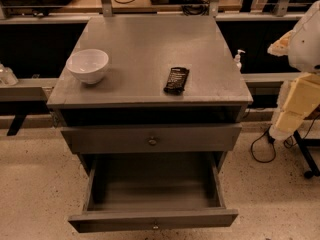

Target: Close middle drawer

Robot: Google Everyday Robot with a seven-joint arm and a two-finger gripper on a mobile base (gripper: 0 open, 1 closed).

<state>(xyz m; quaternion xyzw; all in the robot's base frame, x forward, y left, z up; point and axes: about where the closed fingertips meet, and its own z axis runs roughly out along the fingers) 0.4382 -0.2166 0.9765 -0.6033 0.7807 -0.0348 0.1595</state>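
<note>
- Middle drawer (152, 219): pulled far out, at near edge.
- Gripper (296, 101): at right, well apart from it; jaws open.
- Step 1, approach, not yet done; next, push its front straight inward.

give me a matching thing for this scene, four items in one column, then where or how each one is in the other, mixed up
Things:
1. white bowl
2. dark packet
3. middle drawer
4. robot arm

Places or states:
a. pulled far out
b. right edge of the view, apart from the cabinet
c. left side of the cabinet top
d. right of centre on the cabinet top

Pairs: 1-c, 2-d, 3-a, 4-b

The gripper is in view too, at the right edge.
</note>
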